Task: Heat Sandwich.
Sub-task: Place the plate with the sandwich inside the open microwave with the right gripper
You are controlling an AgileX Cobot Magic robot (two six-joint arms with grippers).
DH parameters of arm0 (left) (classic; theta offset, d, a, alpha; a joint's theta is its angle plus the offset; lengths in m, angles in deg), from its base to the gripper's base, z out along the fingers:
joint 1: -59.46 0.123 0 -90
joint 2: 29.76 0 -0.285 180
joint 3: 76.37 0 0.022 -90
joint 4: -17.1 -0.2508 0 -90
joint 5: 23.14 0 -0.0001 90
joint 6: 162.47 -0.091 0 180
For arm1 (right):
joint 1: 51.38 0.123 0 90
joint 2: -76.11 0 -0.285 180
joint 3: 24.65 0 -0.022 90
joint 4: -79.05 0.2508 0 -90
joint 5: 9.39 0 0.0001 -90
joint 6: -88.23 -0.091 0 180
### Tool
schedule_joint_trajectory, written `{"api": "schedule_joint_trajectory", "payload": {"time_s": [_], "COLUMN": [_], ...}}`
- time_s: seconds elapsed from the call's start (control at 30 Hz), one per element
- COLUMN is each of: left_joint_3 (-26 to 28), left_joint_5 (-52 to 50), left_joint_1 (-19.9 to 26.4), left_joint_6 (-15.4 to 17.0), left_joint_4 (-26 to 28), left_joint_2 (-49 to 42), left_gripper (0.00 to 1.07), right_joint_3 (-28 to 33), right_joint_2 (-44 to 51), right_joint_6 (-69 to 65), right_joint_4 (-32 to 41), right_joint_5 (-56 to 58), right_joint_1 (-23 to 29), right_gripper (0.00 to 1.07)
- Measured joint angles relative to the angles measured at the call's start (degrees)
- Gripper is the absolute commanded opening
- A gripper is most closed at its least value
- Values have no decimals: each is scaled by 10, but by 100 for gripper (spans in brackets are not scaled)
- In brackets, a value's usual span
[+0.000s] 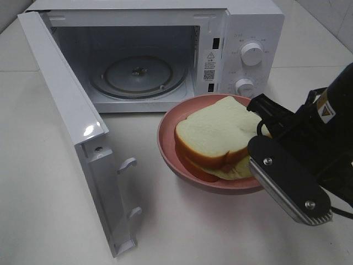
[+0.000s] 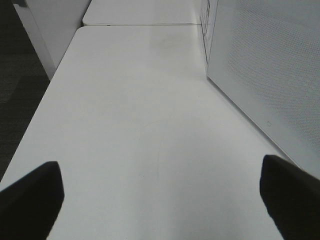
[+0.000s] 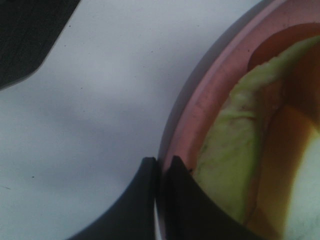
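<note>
Low over the tabletop's (image 1: 44, 182) right side, the right arm (image 1: 309, 149) angles down, right fingers (image 3: 142, 200) pinching the pink dish's (image 1: 165, 141) rim. The sandwich (image 1: 215, 132) lies in that dish before the open microwave (image 1: 242, 27). The left fingers (image 2: 30, 200) hover, spread wide.

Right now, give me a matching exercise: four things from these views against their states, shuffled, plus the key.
Things:
1. white hinged microwave door
2. pale bread sandwich
3. left gripper
4. right gripper

States:
A. shut on the rim of the round pink shallow dish
B. open wide above the white tabletop
C. swung open
D. lying in the pink dish

Pairs: 1-C, 2-D, 3-B, 4-A
</note>
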Motion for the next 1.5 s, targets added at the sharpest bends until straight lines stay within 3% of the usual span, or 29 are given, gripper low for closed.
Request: {"api": "schedule_joint_trajectory", "payload": {"time_s": [1.5], "left_joint_3": [0], "left_joint_5": [0], "left_joint_1": [0], "left_joint_6": [0], "left_joint_4": [0], "left_joint_2": [0], "left_gripper": [99], "right_joint_3": [-202], "right_joint_2": [-214], "right_joint_6": [44], "right_joint_4": [40], "right_joint_5": [-50], "right_joint_1": [15], "right_gripper": [0]}}
